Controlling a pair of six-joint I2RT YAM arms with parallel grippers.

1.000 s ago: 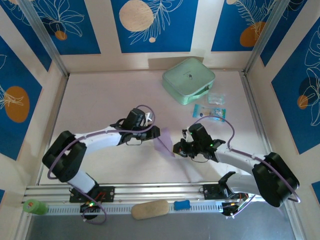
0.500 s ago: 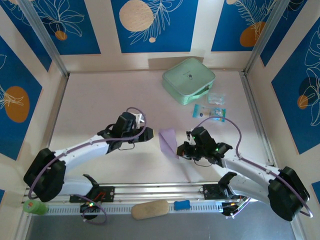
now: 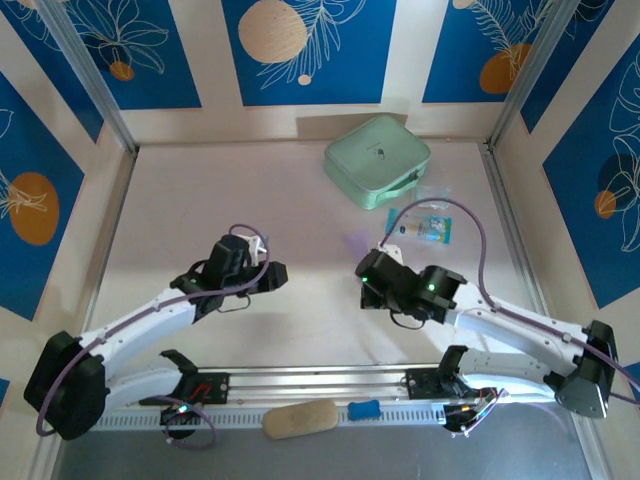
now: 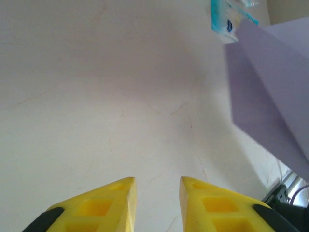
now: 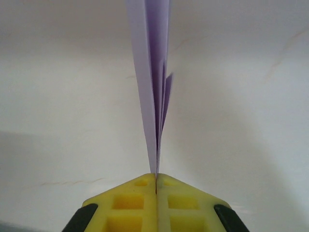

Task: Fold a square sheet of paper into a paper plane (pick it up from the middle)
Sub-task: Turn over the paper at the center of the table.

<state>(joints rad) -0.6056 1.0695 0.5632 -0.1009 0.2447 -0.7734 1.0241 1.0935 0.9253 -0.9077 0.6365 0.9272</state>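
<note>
Pale table (image 3: pixel 200 200), blue-panelled walls. Mint-green case (image 3: pixel 377 160), at the back, just right of centre. Right gripper (image 5: pixel 155 177): clamped on the folded paper plane (image 5: pixel 153 82), mid-table, edge-on. Left gripper (image 4: pixel 157 186): fingers apart, empty, left of it. Blue packets (image 3: pixel 432 225). I'd grip squarely along the ridge, avoiding creases.

This is a robot lab cell. A pale counter (image 3: pixel 200 200) is boxed in by walls of blue leaf-print panels (image 3: pixel 300 50) and aluminium posts (image 3: pixel 92 85). Two white arms (image 3: pixel 150 320) are bolted to a slotted metal rail (image 3: pixel 310 381) at its near edge, with purple cables (image 3: pixel 483 245) looping from them.
</note>
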